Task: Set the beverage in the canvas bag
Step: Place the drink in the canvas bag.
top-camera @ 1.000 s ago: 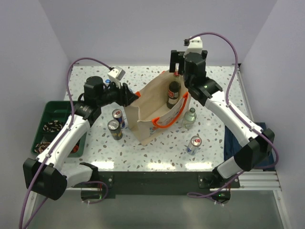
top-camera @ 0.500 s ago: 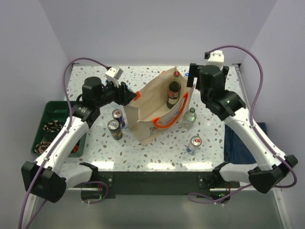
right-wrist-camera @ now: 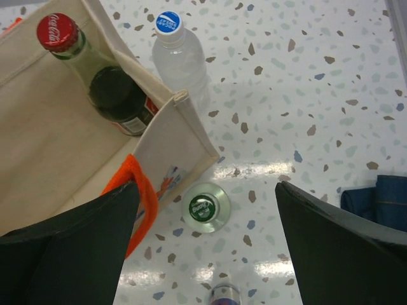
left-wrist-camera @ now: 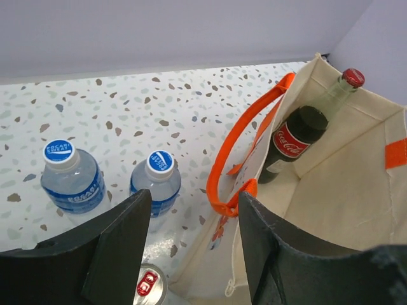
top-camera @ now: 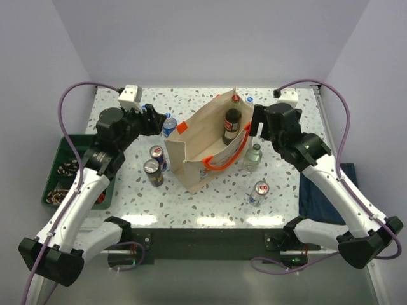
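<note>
The beige canvas bag [top-camera: 196, 162] with orange handles stands open mid-table. A dark cola bottle [top-camera: 231, 124] stands upright inside it, its red cap also showing in the left wrist view [left-wrist-camera: 351, 77] and the right wrist view [right-wrist-camera: 56, 30]. My left gripper [top-camera: 154, 120] hovers open just left of the bag, and in the left wrist view [left-wrist-camera: 194, 248] the bag's rim and orange handle [left-wrist-camera: 230, 162] lie between its fingers, ungripped. My right gripper [top-camera: 255, 121] is open wide at the bag's right end, above a clear green-capped bottle [right-wrist-camera: 205, 207] standing on the table.
Two blue-capped water bottles [left-wrist-camera: 67, 176] [left-wrist-camera: 157, 181] stand left of the bag, another [right-wrist-camera: 177, 49] behind it. Two cans [top-camera: 155, 164] sit at the bag's front left, one can [top-camera: 259, 192] at front right. A green tray [top-camera: 71, 147] lies far left, a blue cloth [right-wrist-camera: 379, 202] right.
The left gripper drew back leftward from the bag's rim and its jaws widened. The right arm swung from over the bag's far end to the right and nearer, above the green-capped bottle.
</note>
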Robot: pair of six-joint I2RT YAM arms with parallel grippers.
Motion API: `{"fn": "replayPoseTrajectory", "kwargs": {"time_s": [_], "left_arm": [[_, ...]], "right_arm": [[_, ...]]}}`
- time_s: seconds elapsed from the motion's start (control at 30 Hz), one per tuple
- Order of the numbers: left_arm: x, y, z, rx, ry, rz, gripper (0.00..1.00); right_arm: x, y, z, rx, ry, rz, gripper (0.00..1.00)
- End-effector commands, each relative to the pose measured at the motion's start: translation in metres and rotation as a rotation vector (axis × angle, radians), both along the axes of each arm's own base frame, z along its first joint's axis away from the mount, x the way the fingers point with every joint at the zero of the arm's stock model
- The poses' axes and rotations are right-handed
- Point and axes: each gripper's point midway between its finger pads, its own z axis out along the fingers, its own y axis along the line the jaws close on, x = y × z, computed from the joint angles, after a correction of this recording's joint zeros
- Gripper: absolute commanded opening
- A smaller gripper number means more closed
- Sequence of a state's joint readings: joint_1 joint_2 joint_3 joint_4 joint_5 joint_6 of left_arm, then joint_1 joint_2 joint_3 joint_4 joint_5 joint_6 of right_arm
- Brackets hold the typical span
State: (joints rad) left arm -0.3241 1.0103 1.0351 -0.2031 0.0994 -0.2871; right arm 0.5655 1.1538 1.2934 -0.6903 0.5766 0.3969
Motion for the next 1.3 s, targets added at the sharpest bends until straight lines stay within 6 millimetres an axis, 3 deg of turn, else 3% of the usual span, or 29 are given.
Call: {"fn": "replayPoseTrajectory", "kwargs": {"time_s": [0.0, 0.2, 0.43, 0.9, 1.03, 1.27], "left_arm": [[0.001, 0.022, 0.003, -0.001, 0.014, 0.13, 0.62], [-0.002, 0.029, -0.017, 0.022, 0.079, 0.148, 0.63], [-0.003, 0.043, -0.033, -0.001, 0.149, 0.138, 0.62], [0.0, 0.036, -0.039, -0.026, 0.161, 0.095, 0.62], [0.0, 0.036, -0.042, -0.025, 0.167, 0.094, 0.62], [-0.001, 0.036, -0.055, -0.021, 0.189, 0.091, 0.62]], "right_arm": [[0.002, 0.024, 0.021, 0.149, -0.044, 0.055, 0.91], [0.013, 0.048, 0.011, 0.21, -0.01, 0.102, 0.79], [0.021, 0.062, 0.007, 0.241, -0.006, 0.121, 0.71], [0.022, 0.062, 0.026, 0.267, -0.05, 0.101, 0.66], [0.022, 0.062, 0.012, 0.239, 0.0, 0.088, 0.63], [0.023, 0.066, -0.011, 0.228, 0.057, 0.069, 0.41]]}}
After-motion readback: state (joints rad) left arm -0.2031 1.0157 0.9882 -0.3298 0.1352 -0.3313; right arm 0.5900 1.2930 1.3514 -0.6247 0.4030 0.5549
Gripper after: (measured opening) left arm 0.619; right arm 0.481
